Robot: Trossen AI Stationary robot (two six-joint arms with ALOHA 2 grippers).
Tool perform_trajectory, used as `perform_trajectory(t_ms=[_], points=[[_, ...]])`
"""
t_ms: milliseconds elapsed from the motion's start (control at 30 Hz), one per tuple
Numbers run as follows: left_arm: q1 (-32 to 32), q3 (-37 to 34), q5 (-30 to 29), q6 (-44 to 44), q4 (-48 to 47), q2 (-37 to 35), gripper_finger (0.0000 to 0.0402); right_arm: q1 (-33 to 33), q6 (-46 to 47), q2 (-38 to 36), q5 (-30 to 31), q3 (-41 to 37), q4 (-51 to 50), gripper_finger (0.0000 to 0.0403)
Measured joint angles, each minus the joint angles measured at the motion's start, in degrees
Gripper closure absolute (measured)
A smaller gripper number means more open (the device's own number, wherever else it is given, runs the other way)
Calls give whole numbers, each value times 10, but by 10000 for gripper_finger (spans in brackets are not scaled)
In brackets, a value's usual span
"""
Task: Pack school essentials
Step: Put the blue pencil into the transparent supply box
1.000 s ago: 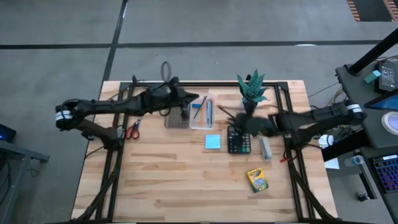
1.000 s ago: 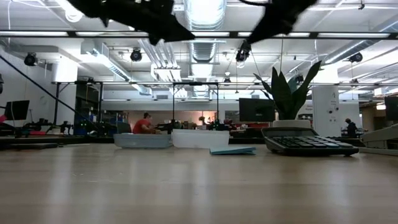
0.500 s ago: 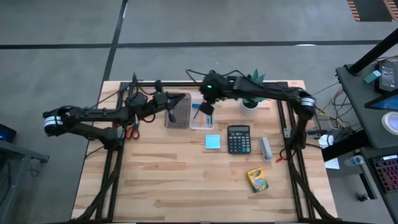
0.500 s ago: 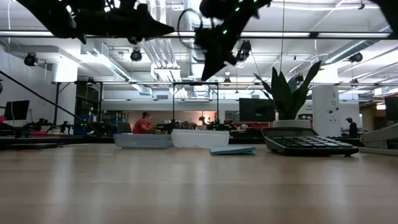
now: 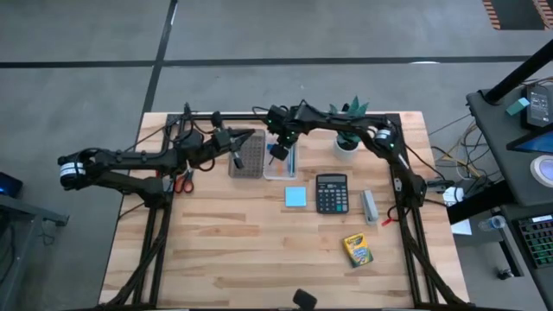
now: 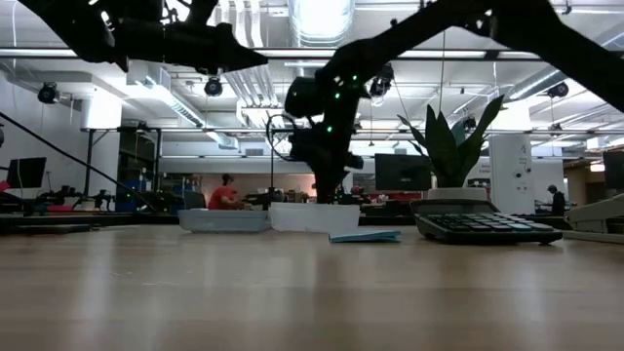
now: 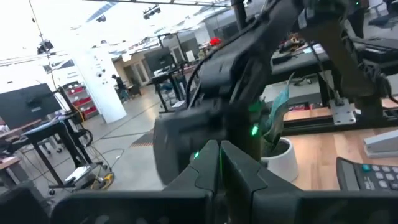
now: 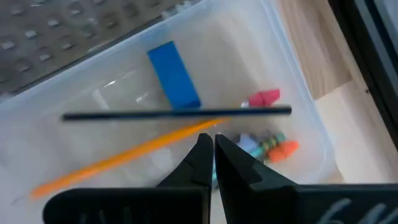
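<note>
Hovering at upper centre, the right gripper (image 5: 278, 152), fingers pressed together, hangs over the clear tray (image 5: 282, 164) holding pencils (image 8: 177, 114); the left gripper (image 5: 233, 149) waits closed.

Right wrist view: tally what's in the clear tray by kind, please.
Pencils or pens: 2 (orange pencil, dark pen)
Blue eraser: 1
Small red piece: 1
Small mixed-colour bits, partly hidden: cannot count
Total: 4 countable things

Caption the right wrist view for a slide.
Shut right gripper poised over clear bin holding blue eraser, orange pencil and dark pen.
</note>
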Motion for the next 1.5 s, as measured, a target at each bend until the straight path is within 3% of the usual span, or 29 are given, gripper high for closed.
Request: perform_trajectory(t_ms=[100,300,767,1233,1500], points=[[0,-1,0,0,2,-5,402,-1,-4,25,5,19,1,394],[0,-13,0,-1,2,-21,401,-6,-10,46,77,34,-22,394],[1,-22,0,0,4,-35,402,-13,-16,46,82,24,26,394],[1,-26,0,15,4,-35,402,-13,-19,31,81,12,-11,394],[1,-26,0,24,4,-35,402,-13,-23,31,82,-28,72,394]])
